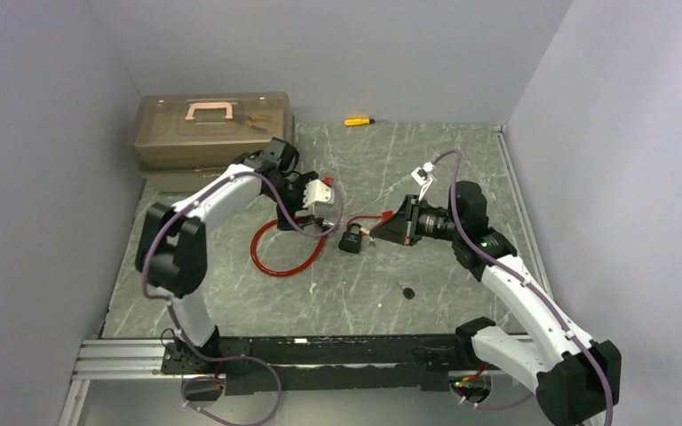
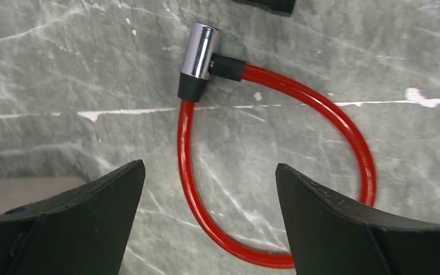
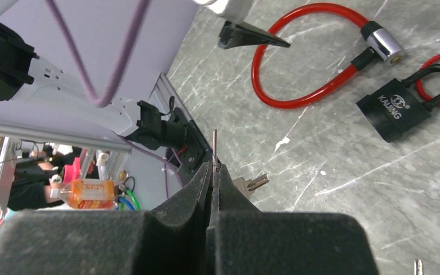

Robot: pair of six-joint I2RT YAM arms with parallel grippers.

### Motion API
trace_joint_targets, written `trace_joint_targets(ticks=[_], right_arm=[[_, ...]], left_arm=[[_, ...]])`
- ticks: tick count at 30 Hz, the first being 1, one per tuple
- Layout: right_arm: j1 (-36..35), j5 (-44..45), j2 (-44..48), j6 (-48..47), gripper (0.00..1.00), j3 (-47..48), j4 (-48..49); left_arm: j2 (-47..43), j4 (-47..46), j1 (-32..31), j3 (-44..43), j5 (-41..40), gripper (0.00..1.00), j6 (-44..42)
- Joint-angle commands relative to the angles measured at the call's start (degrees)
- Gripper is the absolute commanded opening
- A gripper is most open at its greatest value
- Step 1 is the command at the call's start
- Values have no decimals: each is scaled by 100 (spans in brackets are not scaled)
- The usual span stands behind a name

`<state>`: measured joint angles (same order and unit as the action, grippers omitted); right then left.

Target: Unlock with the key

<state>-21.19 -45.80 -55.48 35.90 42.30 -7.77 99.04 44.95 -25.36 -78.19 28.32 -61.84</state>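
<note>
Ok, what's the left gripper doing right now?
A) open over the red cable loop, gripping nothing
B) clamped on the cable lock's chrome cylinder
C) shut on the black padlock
A: in the left wrist view the left gripper has its jaws spread wide, and the red cable lock lies below the gap, touched by neither jaw.

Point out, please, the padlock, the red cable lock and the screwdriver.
padlock [image 3: 394, 112], right wrist view, black body.
red cable lock [image 2: 199, 50], left wrist view, chrome cylinder.
screwdriver [image 1: 355, 122], top external view, yellow handle.
</note>
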Motion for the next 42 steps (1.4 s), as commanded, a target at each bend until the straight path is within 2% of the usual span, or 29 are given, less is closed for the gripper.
trace_joint_targets(ticks=[1,10,12,18,20,26,29,33,36,39,42], right_arm=[[167,220,303,-36,0,-40,-141],[478,-32,333,29,0,149,-165],[541,-104,312,32,0,179,-157],[705,-250,303,50,0,220,-105],[779,-317,318,40,0,240,-123],[910,-468,362,54,0,296,-137],[941,-476,379,19,0,324,-190],[950,-511,332,28,0,339,-165],[951,-573,268,73,0,318,-73],[950,-567,187,69,0,367,-69],[896,-682,156,409,0,283,421]], left_arm=[[798,428,7,-829,432,89,-597],[1934,546,-20,-1486,480,76,-1128],[2067,566,-104,-1554,289,75,-1136],[2344,702,-349,-1712,-198,59,-1268],[2356,609,-453,-1591,-393,50,-1299],[2372,354,-579,-1362,-771,11,-1352],[2202,102,-565,-1180,-832,0,-1213],[1694,-229,-440,-955,-830,0,-1041],[1204,-146,-324,-960,-742,0,-866],[468,95,-289,-796,-505,0,-868],[-555,210,-264,-462,33,0,-975]])
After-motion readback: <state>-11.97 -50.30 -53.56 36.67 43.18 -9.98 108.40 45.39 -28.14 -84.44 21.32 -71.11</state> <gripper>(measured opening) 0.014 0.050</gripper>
